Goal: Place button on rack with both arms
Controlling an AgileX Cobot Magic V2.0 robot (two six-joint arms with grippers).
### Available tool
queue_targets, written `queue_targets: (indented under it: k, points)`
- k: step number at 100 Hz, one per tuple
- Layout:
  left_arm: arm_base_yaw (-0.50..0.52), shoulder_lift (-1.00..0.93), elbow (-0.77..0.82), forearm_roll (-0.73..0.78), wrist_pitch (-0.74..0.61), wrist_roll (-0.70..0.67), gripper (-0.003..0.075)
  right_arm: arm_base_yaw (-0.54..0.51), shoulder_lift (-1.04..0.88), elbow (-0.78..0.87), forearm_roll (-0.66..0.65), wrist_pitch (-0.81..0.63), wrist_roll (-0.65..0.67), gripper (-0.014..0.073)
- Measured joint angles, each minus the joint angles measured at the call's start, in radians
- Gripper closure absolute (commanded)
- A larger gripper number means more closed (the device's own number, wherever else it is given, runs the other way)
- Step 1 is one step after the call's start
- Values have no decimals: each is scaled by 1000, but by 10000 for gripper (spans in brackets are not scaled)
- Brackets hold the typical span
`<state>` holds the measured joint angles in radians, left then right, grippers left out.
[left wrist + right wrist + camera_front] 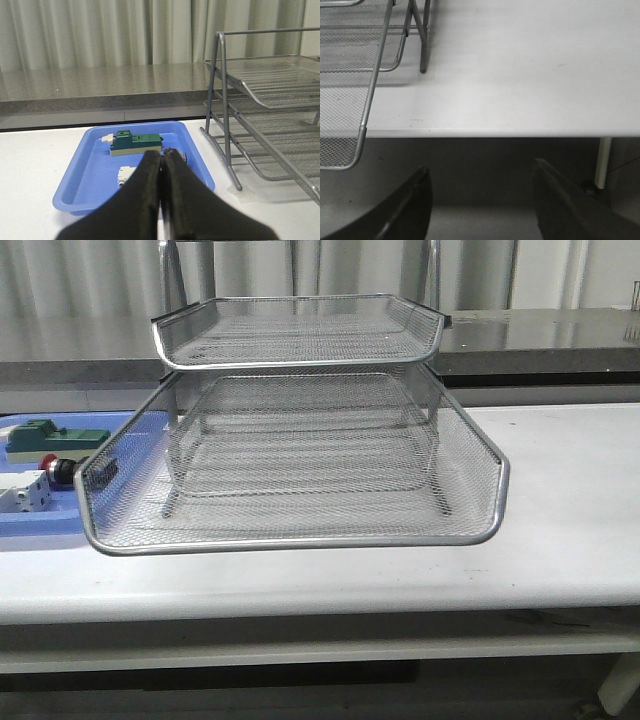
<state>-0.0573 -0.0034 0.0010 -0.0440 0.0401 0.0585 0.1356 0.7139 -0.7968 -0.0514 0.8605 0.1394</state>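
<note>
The button lies in the blue tray at nine o'clock of the rack; it looks small, rigid and light, its rounded red cap probably slippery, so the squarer black body seems the safer hold. Beside it sit a green block and a white block; the rack's mesh tiers hold nothing. The left pincer is pressed closed and empty above the tray, while the right pincer is spread wide off the worktop edge.

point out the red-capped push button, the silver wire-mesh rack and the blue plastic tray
red-capped push button (62,471), front view, red cap
silver wire-mesh rack (300,540), front view, front rim of pulled-out tray
blue plastic tray (82,172), left wrist view, bare floor
</note>
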Motion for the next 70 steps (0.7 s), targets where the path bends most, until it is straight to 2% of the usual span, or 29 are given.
queue_targets:
  k: [12, 48, 70]
  points:
    - [0, 0, 0, 0, 0, 0, 741, 0, -60, -2, -9, 58, 0, 265]
    - [0, 0, 0, 0, 0, 0, 741, 0, -128, -2, -13, 200, 2, 664]
    - [0, 0, 0, 0, 0, 0, 741, 0, -130, -2, -13, 217, 2, 661]
